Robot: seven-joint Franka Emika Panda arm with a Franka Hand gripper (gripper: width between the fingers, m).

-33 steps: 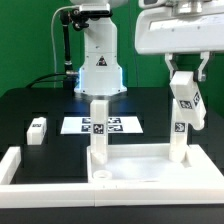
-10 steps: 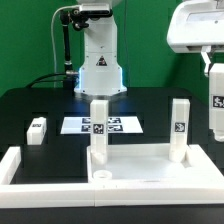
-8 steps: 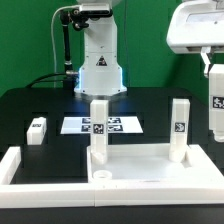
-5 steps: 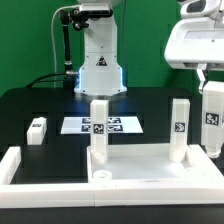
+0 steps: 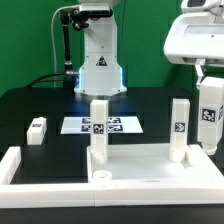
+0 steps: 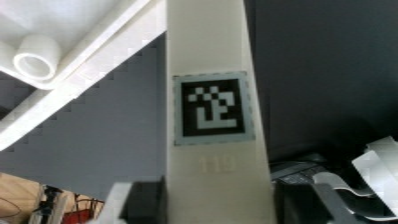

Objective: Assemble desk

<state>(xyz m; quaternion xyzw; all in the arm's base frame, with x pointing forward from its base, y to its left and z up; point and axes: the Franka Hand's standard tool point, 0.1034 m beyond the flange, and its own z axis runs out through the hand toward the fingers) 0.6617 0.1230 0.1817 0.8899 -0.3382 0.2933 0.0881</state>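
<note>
Since a second ago the gripper [image 5: 206, 76] has moved level, carrying its leg block [image 5: 210, 115] along. It is clenched round the block's top, and the block hangs upright beneath. Below the hand, toward the exterior view's left, lies the tabletop panel [image 5: 140, 165], with two legs [image 5: 99, 128] [image 5: 179, 125] standing on it.

From the wrist, the block's tag [image 6: 214, 105] fills my view, with what looks like a round socket [image 6: 32, 60] beside it. I'd keep the block plumb and centre it over a free socket before lowering.
</note>
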